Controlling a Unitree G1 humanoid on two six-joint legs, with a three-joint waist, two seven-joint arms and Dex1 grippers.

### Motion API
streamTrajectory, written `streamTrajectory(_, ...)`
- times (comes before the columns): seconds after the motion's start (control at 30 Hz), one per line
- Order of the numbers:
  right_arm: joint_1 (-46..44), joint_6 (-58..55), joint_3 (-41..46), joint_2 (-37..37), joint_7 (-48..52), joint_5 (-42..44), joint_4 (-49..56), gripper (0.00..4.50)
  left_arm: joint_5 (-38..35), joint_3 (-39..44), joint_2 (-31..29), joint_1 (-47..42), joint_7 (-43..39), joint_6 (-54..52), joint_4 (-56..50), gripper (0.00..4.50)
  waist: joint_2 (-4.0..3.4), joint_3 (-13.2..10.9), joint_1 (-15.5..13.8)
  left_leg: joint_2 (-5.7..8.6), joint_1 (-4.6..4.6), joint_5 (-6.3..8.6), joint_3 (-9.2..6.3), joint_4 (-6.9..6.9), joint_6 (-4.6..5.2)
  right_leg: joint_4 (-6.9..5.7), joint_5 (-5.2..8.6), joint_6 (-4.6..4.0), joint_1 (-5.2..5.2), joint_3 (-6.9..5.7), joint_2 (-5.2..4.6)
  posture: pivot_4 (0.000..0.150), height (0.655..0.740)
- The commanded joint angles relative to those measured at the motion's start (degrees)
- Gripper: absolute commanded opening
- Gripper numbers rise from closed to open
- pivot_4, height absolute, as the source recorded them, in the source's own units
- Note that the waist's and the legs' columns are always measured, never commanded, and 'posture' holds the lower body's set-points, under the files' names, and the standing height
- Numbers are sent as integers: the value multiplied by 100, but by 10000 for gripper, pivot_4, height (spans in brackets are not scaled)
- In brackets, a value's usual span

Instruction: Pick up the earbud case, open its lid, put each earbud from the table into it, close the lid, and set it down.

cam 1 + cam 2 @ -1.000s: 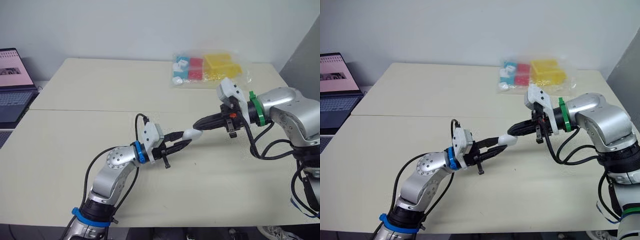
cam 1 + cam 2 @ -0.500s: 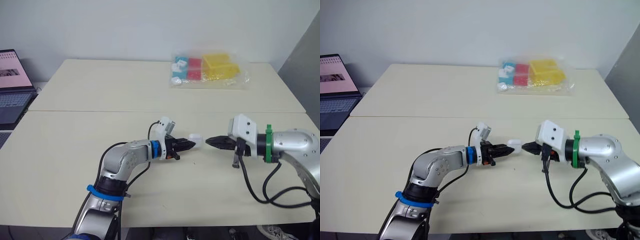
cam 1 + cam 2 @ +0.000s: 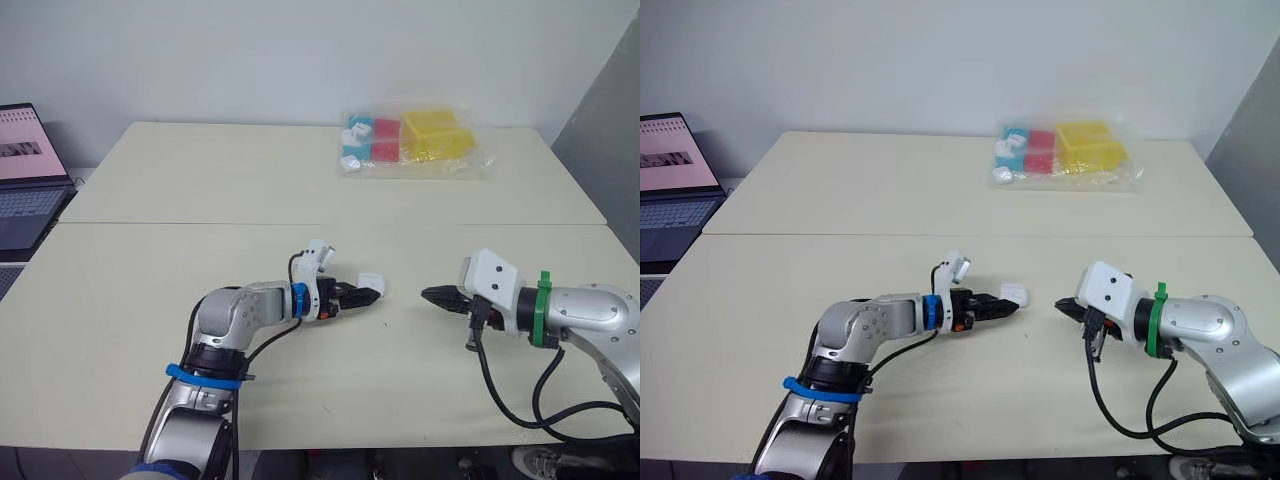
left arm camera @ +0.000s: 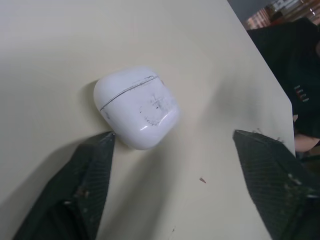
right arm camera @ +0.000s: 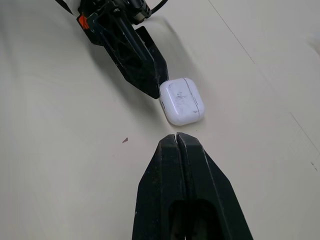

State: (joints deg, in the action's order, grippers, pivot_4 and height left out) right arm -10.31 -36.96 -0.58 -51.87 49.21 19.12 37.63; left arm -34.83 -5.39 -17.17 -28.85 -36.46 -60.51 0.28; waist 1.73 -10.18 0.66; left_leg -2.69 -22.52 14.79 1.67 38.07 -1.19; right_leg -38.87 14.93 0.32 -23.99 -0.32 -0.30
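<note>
Left gripper [image 3: 369,295] is moving low over the table [image 3: 200,180], with the earbud case [image 3: 371,283] now lying at its tips instead of being held aloft, while the right gripper [image 3: 432,296] is backing away. At the left wrist, fingers [image 4: 90,175] are spreading wide, the case seemingly touching one. At the right wrist, fingers [image 5: 160,175] are pressing together, empty.

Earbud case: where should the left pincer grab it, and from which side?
Probably the body of the earbud case, below the lid seam, leaving the lid free. It lies flat on the table, so come in low from the left pincer side, open fingers straddling its narrow sides.
</note>
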Motion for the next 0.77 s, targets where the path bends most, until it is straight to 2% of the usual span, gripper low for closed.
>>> streamTrajectory(0.03, -15, 102, 370, -36, 186, 324, 164, 0, 187, 281, -613, 487, -267, 497, -498, 44759, 0, 0, 51, -1, 2, 0, -1, -1, 0, 0, 1, -2, 1, 7, 0, 1500, 7400)
streamTrajectory(0.13, -103, 189, 505, -152, 353, 404, 12, 5285, 406, 355, -1611, 1201, -1110, 1536, -1393, 45000, 4, -3, 126, -7, 7, 0, 1, -5, 0, -8, 4, -8, -2, 11, 2, 1500, 7400)
streamTrajectory(0.3, -80, 588, 791, -454, 768, 412, -253, 22639, 680, 953, -2604, 2041, -2076, 3282, -2045, 45000, 3, -5, 39, -8, 11, 0, 5, -10, -1, -7, 11, -22, -2, 3, -8, 1500, 7400)
streamTrajectory(0.4, 51, 842, 955, -624, 1035, 427, -417, 33133, 663, 1286, -2822, 2273, -2318, 3753, -2121, 45000, 3, -5, -55, -6, 0, 0, 9, -8, -1, 0, 14, -23, -3, -5, -25, 1500, 7400)
streamTrajectory(0.5, 213, 1259, 1159, -891, 1466, 360, -678, 44027, 1037, 1598, -3234, 2773, -2410, 4137, -2339, 45000, 3, -5, -63, -6, -11, 0, 12, -7, -1, 7, 18, -13, -7, -8, -35, 1500, 7400)
streamTrajectory(0.63, 171, 1348, 1257, -1021, 1761, 537, -1023, 44595, 1361, 1697, -3484, 3248, -2317, 4342, -2439, 45000, 3, -5, -61, -7, -15, 2, 13, -15, 1, 15, 24, -6, -7, -10, -54, 1500, 7400)
streamTrajectory(0.77, 114, 1705, 1146, -1063, 1913, 358, -1297, 44595, 1069, 1752, -3215, 3256, -2433, 4661, -2373, 45000, 2, -5, -62, -7, -14, 2, 9, -12, 1, 11, 24, -5, -6, -19, -65, 1500, 7400)
